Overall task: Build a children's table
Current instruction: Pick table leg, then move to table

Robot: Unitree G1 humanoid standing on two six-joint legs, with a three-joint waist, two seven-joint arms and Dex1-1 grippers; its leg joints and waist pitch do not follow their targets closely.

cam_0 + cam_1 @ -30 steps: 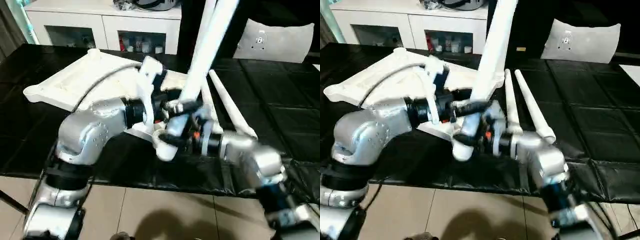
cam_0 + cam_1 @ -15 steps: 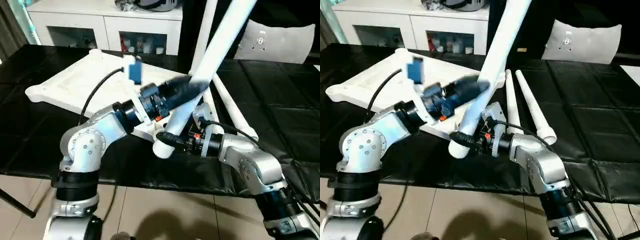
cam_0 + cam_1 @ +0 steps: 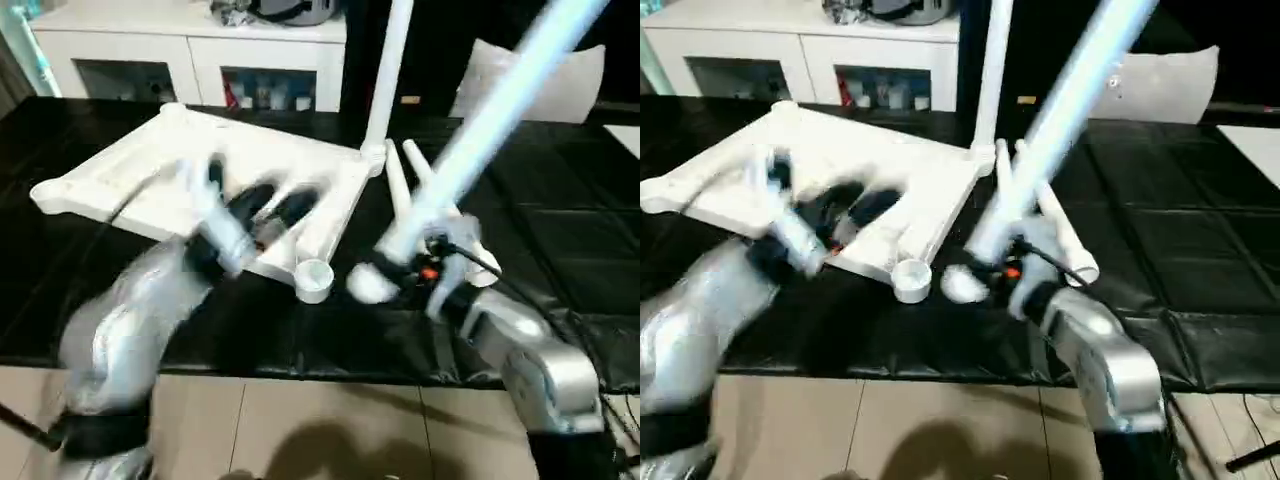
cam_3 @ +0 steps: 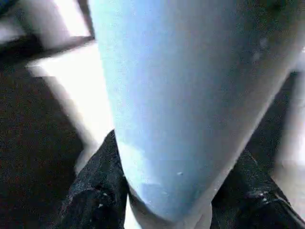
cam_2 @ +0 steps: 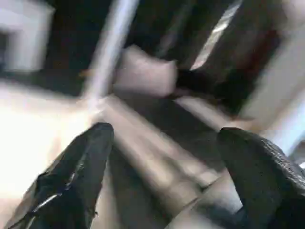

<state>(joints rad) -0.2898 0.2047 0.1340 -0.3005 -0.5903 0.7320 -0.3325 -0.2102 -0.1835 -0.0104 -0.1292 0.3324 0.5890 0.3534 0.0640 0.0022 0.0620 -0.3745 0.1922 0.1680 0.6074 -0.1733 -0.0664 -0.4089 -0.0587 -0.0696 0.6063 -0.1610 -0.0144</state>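
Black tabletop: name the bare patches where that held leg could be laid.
Bare: the black tabletop right of the two loose legs, and its near-left strip. Crowded: the table top, its near corner socket and both arms.

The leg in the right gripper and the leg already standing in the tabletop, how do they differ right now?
The held leg slants, clamped near its thick end by the right gripper, outside any socket. The standing leg rises upright from the far corner of the tabletop. Both are white, round and tapered.
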